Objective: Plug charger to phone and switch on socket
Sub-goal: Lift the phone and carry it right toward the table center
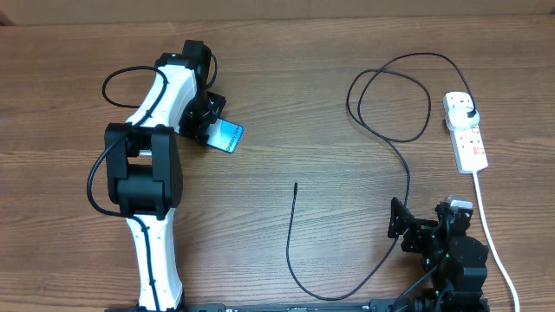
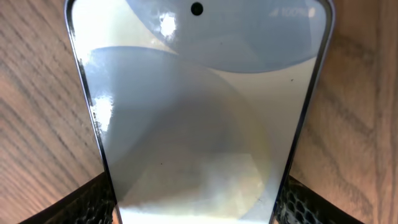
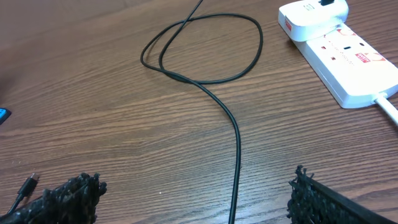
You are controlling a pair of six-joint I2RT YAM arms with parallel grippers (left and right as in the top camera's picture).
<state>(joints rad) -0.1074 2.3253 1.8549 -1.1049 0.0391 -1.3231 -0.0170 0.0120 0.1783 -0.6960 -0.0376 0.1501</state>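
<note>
Grasps the phone point(image 1: 229, 137) across its width in the left claw point(image 1: 214, 130), with the lit blue screen jutting out beyond the fingertips. Shows it in the left wrist view as a pale screen point(image 2: 199, 124) filling the frame, its dark edges set against the black fingers point(image 2: 93, 202) at both lower corners. Reaches out over the bench point(image 1: 286, 78) with the left arm, elbow folded high, forearm slanting away from the base and wrist turned in toward the middle.

Leaves the charger point(image 1: 408, 186) lying on the bench, gripped by neither claw. Places its connector tip point(image 1: 296, 184) well apart from the left claw, and ahead and to the left of the right claw point(image 1: 425, 221). Traces the cable from that tip back in a wide curve toward the base, then forward between the right claw's spread fingers, through a loose loop ahead of that claw, and on to the plug point(image 1: 468, 111) seated in the far end of the socket point(image 1: 466, 132).

Sets the socket ahead and to the right of the right claw, well apart from it, with the white cord point(image 1: 490, 234) trailing back past that claw's right side.

Holds the right claw released, fingers point(image 3: 68, 196) spread wide at both lower corners of the right wrist view, grasping nothing. Sits low with the right arm folded close to the base.
</note>
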